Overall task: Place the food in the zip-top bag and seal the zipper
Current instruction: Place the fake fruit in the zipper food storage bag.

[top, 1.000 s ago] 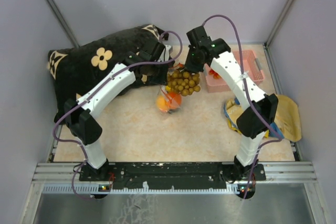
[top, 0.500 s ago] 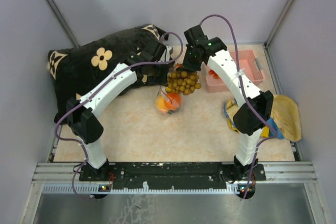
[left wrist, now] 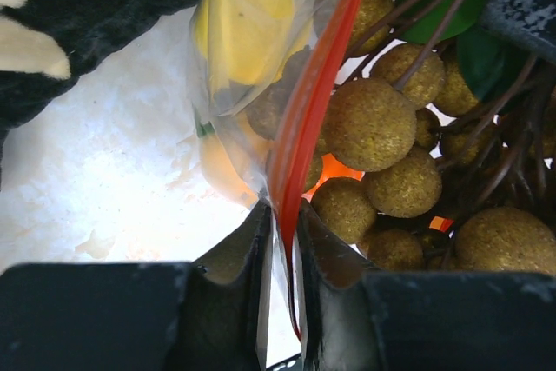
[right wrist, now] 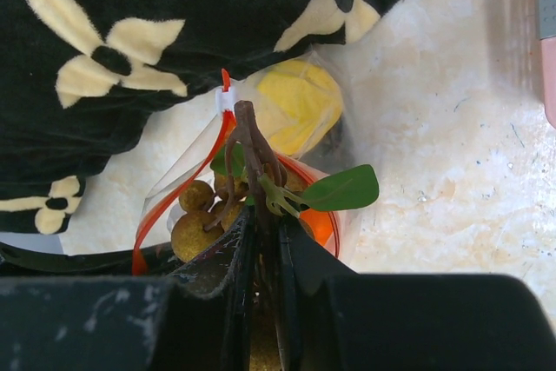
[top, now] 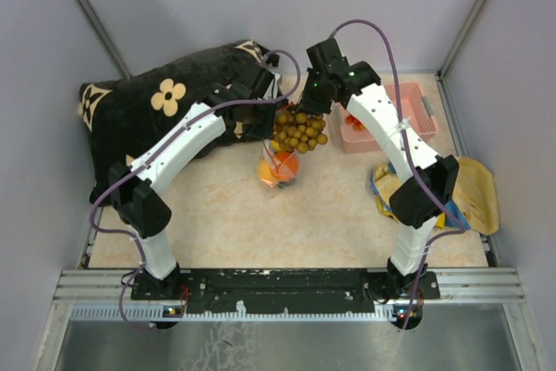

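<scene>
From the overhead view we see both arms meeting over the middle of the table. Our right gripper [top: 309, 109] holds the bunch of tan-brown balls [top: 300, 130] just above the zip-top bag [top: 280, 169], which sits at table centre with orange and yellow fruit inside. Our left gripper [top: 261, 119] reaches the bag's mouth from nine o'clock. A black cushion [top: 156, 102] lies at ten o'clock, a pink basket [top: 408, 110] at two o'clock.

From the left wrist view, our left fingers [left wrist: 234, 293] sit either side of the orange-red zipper [left wrist: 308, 119] with a thin gap showing; whether they still pinch it we cannot tell. The bunch hangs at three o'clock of the strip.

From the right wrist view, our right fingers [right wrist: 308, 258] are clamped on the bunch's brown stem [right wrist: 252, 149], the balls partly inside the open mouth.

We judge the last food is going in. Next, the bunch must drop fully below the zipper, the mouth held wide.
</scene>
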